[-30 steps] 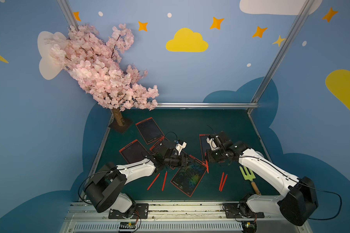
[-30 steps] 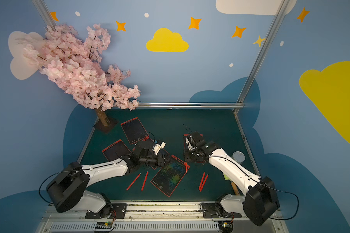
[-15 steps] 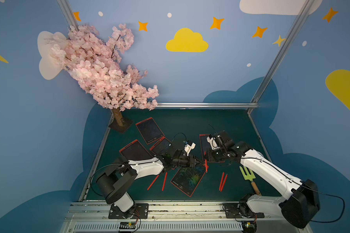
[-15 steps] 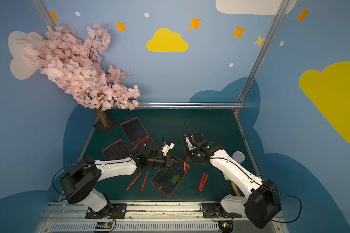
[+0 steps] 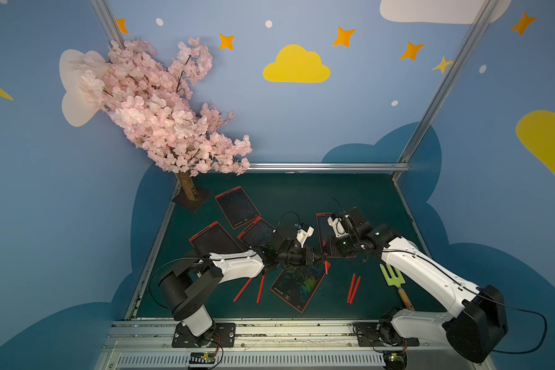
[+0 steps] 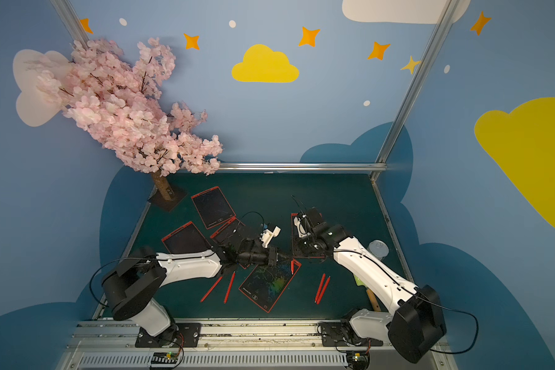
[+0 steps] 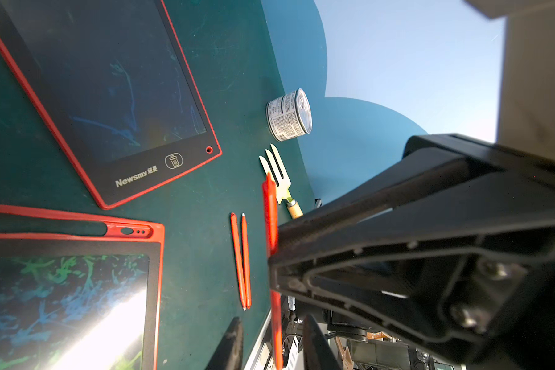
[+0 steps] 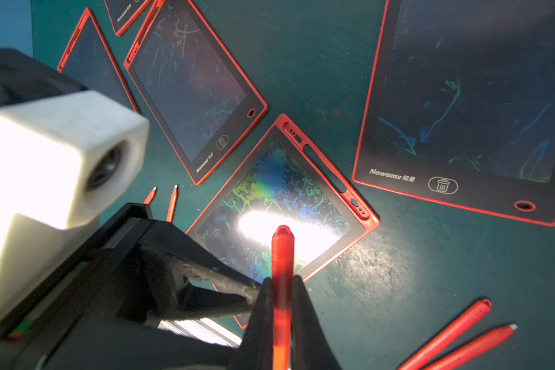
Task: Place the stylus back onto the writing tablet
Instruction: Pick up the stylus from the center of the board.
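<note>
Near the middle of the bench (image 5: pixel 302 198), over the far right corner of the scribbled-on writing tablet (image 5: pixel 297 286), the stylus (image 8: pixel 282 256) is clamped between the fingers of the right gripper (image 8: pixel 282 285). It is a slim red stick with a rounded, blunt cap end; its writing tip is hidden behind the fingers. Its long axis runs crosswise to those fingers. The cap end sticks out past them and points down toward the tablet's bright screen. In both top views the stylus (image 5: pixel 326 267) (image 6: pixel 292 266) shows only as a short red sliver aimed toward the front edge of the bench. Whether it touches the tablet I cannot tell. The left gripper (image 7: pixel 274 333) sits opposite, its jaws apart with the stylus between them and a gap on each side. A long dark slot (image 8: pixel 326 168) runs along the tablet's red rim nearest the stylus.
</note>
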Robot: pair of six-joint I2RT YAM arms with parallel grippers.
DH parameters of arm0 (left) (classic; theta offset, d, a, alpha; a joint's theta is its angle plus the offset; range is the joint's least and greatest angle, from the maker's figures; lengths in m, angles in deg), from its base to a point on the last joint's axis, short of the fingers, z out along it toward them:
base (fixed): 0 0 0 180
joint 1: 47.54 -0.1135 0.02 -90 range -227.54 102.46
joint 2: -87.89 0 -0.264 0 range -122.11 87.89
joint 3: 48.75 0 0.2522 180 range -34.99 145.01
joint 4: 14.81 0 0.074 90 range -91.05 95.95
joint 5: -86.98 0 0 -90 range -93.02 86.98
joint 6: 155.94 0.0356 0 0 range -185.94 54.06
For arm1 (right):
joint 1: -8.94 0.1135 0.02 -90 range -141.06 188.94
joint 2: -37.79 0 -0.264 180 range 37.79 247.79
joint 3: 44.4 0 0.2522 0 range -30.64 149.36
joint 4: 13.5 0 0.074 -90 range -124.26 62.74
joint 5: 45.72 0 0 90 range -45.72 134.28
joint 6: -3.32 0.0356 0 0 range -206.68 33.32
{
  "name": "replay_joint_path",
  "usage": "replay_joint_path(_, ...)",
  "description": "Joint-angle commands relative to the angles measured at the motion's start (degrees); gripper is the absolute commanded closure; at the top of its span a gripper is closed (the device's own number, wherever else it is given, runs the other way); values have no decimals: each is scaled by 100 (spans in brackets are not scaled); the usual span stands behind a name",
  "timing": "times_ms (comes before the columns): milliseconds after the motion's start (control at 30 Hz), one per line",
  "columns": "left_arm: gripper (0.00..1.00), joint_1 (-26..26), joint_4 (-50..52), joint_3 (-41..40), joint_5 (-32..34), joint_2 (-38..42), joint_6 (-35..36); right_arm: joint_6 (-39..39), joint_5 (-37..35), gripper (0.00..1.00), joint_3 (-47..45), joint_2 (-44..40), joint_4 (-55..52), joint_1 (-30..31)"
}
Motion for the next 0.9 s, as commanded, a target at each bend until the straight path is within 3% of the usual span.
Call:
replay_joint_path(0, 68, 16, -130, 103, 37, -82, -10, 35, 87, 89, 190, -115, 68, 25)
replay_joint_path(533, 74, 29, -253, 127, -13, -162, -54, 118, 176, 89, 145, -114, 203, 27)
replay_joint_path(867, 85, 26, -271, 145, -35, -193, -80, 140, 193, 89, 111, -130, 228, 25)
